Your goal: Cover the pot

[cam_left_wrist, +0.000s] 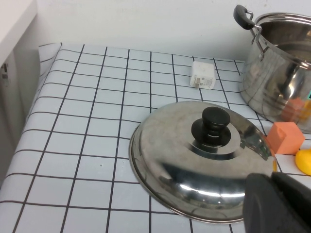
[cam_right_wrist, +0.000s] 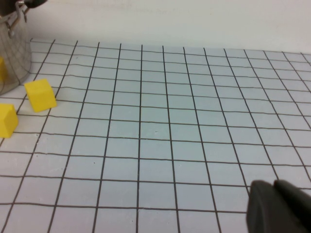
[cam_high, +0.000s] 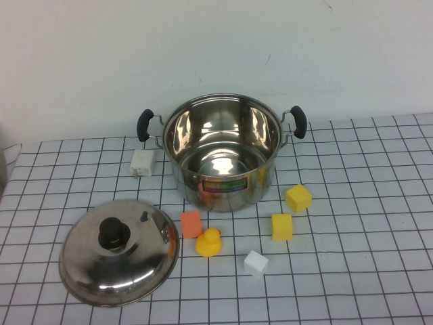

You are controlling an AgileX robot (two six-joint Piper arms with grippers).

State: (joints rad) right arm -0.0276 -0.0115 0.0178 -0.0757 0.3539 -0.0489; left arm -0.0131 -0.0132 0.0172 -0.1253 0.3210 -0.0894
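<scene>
a checked table [cam_high: 379, 203] is seen from above, and the pot [cam_high: 223, 152] is stood uncovered near its far edge, its label turned toward the robot. the lid [cam_high: 118, 252] is laid knob up on the near left, well apart from the pot. a white block [cam_high: 143, 162] is set just left of the pot. an orange cube [cam_high: 191, 223], a yellow duck [cam_high: 209, 242], two yellow cubes [cam_high: 298, 198] and a small white cube [cam_high: 256, 263] are scattered in front. the left gripper [cam_left_wrist: 279, 204] is held beside the lid's edge, the right gripper [cam_right_wrist: 279, 208] over bare table right of the pot; both are shut and empty.
</scene>
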